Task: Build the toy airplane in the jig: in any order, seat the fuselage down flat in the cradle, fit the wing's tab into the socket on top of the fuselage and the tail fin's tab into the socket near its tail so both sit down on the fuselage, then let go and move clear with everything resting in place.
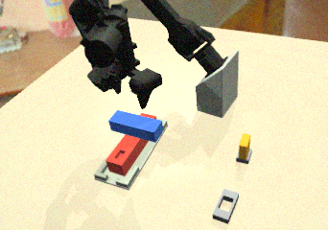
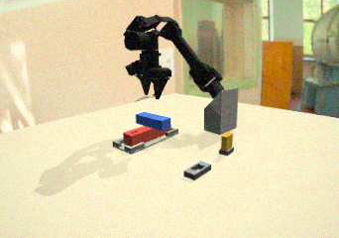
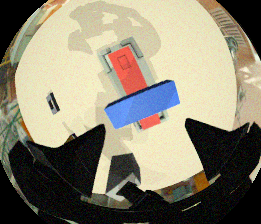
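The red fuselage lies lengthwise in the pale grey cradle and looks flat. The blue wing lies across its top; its tab and the socket under it are hidden. An empty socket shows near the fuselage's other end. The yellow tail fin stands upright in a small dark holder, away from the cradle. My gripper is open and empty, above the wing and clear of it.
A grey block with a rectangular opening lies on the table, in front of the tail fin's holder. The arm's grey base stands behind the holder and to one side of the cradle.
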